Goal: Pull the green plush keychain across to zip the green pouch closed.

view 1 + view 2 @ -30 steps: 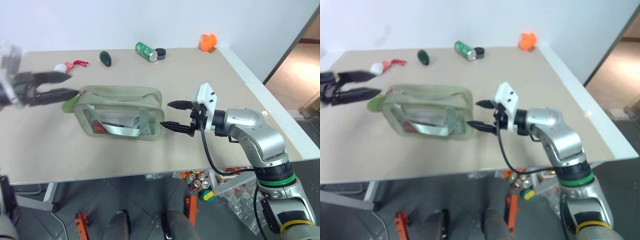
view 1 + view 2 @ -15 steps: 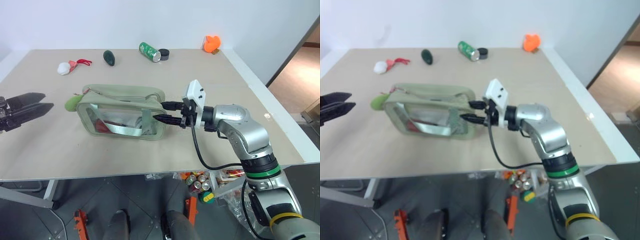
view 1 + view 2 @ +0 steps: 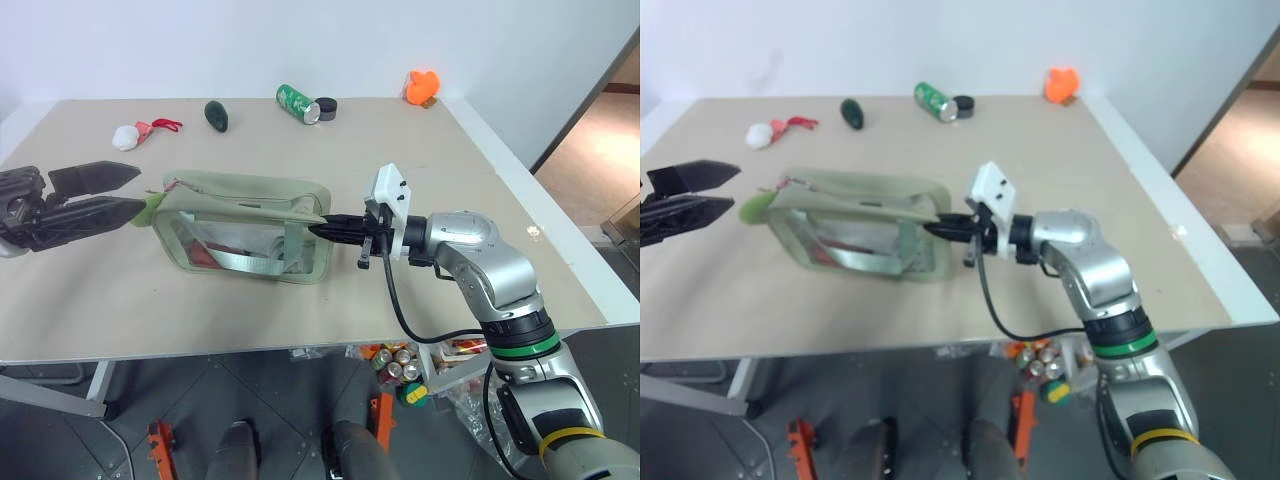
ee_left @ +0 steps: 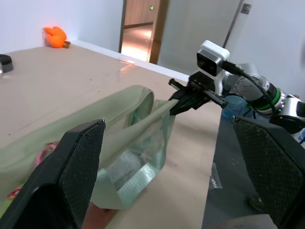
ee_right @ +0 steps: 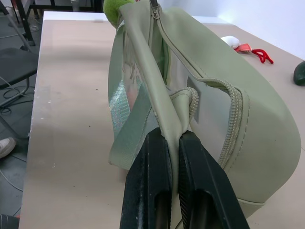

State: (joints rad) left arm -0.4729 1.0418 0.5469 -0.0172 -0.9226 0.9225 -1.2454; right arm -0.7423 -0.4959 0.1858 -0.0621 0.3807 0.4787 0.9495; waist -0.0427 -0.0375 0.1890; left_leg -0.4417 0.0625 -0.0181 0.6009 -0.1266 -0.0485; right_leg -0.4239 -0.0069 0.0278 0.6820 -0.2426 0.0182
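Green pouch [image 3: 245,226]: lies on its long side near the middle of the table [image 3: 450,190], clear panel facing the front edge, webbing strap across that panel.
Green plush keychain [image 3: 152,203]: at the pouch's left end, fixed by the zipper — just beside the left gripper's fingertips, partly hidden by them.
Right gripper [image 3: 322,228]: reaches in level from the right; its two black fingers [image 5: 151,191] are pressed together on a fold of pouch fabric at the right end, where the zipper track curves down.
Left gripper [image 3: 128,190]: level at the pouch's left end, fingers spread wide, one above the other, pinching nothing.
White plush ball with red cord [image 3: 128,136]: toward the far left corner, well apart from the pouch.
Dark green oval object [image 3: 216,115]: near the far edge, right of the ball.
Green drink can [image 3: 294,103]: on its side at the far edge — a small black round thing [image 3: 323,107] just beside it.
Orange toy [image 3: 420,86]: at the far right corner.
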